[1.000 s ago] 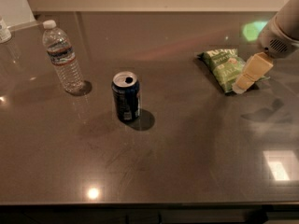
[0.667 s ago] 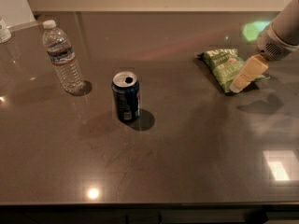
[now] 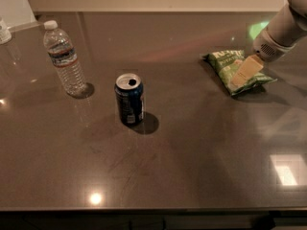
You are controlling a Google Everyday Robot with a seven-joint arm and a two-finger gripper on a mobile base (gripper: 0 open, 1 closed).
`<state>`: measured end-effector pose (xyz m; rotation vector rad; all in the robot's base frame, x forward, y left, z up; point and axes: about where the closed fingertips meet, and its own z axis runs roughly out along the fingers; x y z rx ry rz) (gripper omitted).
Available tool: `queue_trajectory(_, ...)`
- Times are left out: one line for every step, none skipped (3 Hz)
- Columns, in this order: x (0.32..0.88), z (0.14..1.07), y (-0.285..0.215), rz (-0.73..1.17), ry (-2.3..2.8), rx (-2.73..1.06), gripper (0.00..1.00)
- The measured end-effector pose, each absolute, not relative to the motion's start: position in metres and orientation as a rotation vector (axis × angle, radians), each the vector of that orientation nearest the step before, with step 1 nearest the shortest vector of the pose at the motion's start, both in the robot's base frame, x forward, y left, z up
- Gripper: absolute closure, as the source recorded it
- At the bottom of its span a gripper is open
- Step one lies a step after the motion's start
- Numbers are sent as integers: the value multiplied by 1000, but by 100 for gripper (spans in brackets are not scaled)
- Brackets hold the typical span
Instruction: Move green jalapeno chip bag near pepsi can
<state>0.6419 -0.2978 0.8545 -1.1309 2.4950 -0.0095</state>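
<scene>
Camera view: A robot's end effector reaches in from the upper right and sits over the right half of the green jalapeno chip bag, its pale end overlapping the bag's surface. Whether it is spread apart, drawn together or clamped on the bag cannot be told from this angle. The white arm slopes down to it from the top right corner.

The bag lies flat on the dark, glossy bench at the right, with its white lettering toward the far end. Well apart from it, left of centre, the pepsi can stands upright. It is dark blue, its silver top shows the pull-tab hole, and it casts a round shadow to its right.

Farther left and a little farther back, a clear plastic water bottle with a white cap and a label band stands upright, near the can but not touching it. A small white object is cut off by the left edge. Lights glint on the bench near its front edge and at the lower right.
</scene>
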Motion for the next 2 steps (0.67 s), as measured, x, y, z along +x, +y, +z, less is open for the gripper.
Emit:
queue_trajectory(653,841,-297,-2,2525,-1114,15)
queue_trajectory(658,834,-293,16,2555,-1108,38)
